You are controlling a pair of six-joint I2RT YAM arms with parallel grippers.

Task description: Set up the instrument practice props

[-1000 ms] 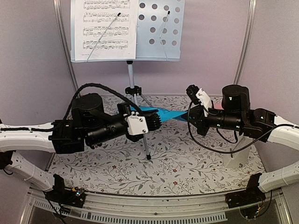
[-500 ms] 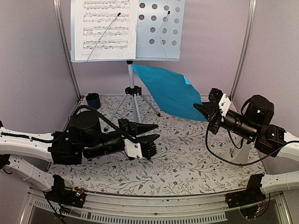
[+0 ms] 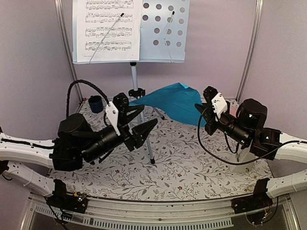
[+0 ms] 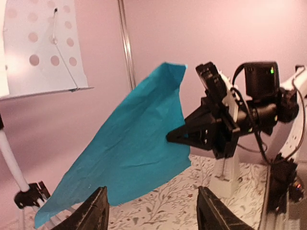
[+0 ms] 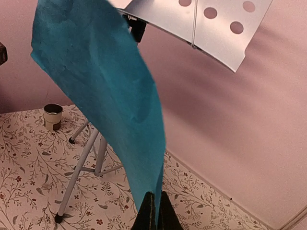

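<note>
The silver tripod music stand (image 3: 135,79) stands at the back, its perforated tray (image 3: 165,28) up top. The white music sheet (image 3: 108,28) rests on the tray's left half. My right gripper (image 3: 199,109) is shut on the blue sheet (image 3: 172,101) at one edge and holds it in the air under the tray's right half. In the right wrist view the jaws (image 5: 154,197) pinch the sheet (image 5: 96,72). My left gripper (image 3: 142,120) is open and empty, just short of the sheet's left end (image 4: 134,143). The white metronome (image 4: 225,172) stands behind the right arm.
A small dark cup (image 3: 96,103) sits at the back left near the stand's legs (image 5: 81,163). Pink walls close in the back and both sides. The floral cloth (image 3: 177,167) covers the table.
My left gripper has let go of the blue sheet, opened, dropped, then risen again pointing at it. The right gripper swung the sheet up, then brought it lower and leftward.
</note>
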